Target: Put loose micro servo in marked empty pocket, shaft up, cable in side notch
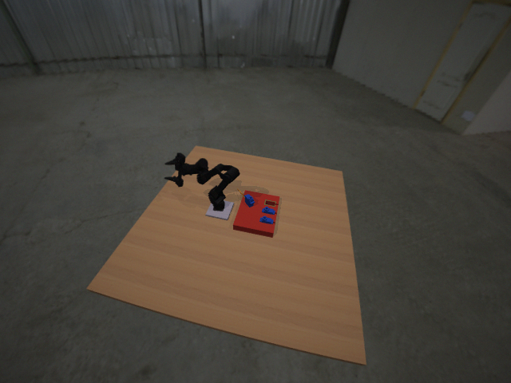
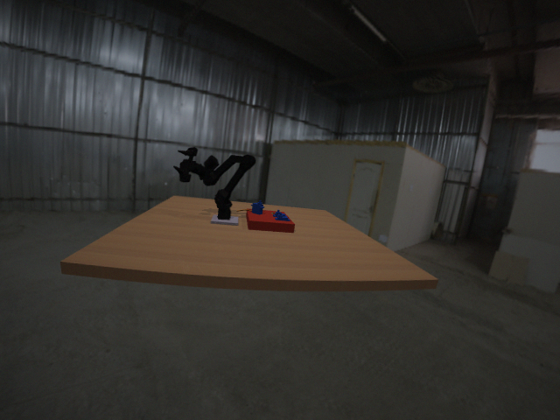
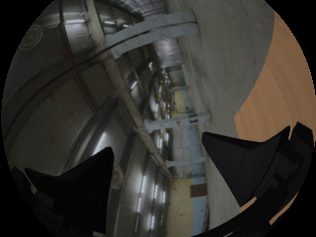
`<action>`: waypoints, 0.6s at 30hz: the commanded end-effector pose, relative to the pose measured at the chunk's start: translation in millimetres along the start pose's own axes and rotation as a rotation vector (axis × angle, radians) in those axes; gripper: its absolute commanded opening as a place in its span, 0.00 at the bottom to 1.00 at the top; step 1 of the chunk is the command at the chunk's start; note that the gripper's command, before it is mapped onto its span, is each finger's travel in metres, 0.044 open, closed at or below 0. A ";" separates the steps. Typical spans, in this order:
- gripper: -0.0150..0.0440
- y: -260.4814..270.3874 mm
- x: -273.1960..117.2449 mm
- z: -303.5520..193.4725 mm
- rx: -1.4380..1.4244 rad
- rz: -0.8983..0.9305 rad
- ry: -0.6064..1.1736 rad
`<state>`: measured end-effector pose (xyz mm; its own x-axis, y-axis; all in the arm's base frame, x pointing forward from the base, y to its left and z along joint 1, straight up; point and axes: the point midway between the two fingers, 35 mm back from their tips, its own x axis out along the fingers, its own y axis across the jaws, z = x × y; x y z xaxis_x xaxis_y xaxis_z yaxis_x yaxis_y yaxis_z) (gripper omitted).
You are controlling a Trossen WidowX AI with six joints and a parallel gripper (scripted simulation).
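The loose blue servo (image 1: 249, 200) (image 2: 257, 208) rests on top of the red deck (image 1: 247, 219) (image 2: 271, 225), near its back left corner. It stands taller than the seated servos; its exact orientation is too small to tell. Its thin orange cable (image 1: 239, 191) reaches out past the deck's left edge. The empty pocket, with a yellow outline (image 1: 270, 200), is at the deck's back right; its inside shows dark red. My gripper (image 1: 165, 171) (image 2: 177, 159) (image 3: 158, 145) is open and empty, raised high at the left and pointing away from the deck.
Two blue servos (image 1: 268, 211) (image 1: 267, 219) sit in the deck in front of the pocket, along its right side. The arm's pale base plate (image 1: 211, 214) (image 2: 224, 221) is just left of the deck. The wooden table (image 1: 231, 280) (image 2: 226, 253) bears everything.
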<state>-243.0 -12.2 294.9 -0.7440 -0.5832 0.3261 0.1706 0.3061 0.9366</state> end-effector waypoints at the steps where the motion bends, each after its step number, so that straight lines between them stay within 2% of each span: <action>1: 0.98 0.1 -0.1 0.5 -0.002 0.000 -0.002; 6: 1.00 3.2 -3.3 12.1 -0.036 0.008 -0.055; 18: 1.00 21.2 -32.7 72.4 -0.231 0.001 -0.342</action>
<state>-259.5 47.1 293.4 -0.8780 -0.3659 0.3087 0.2664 0.1623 0.9501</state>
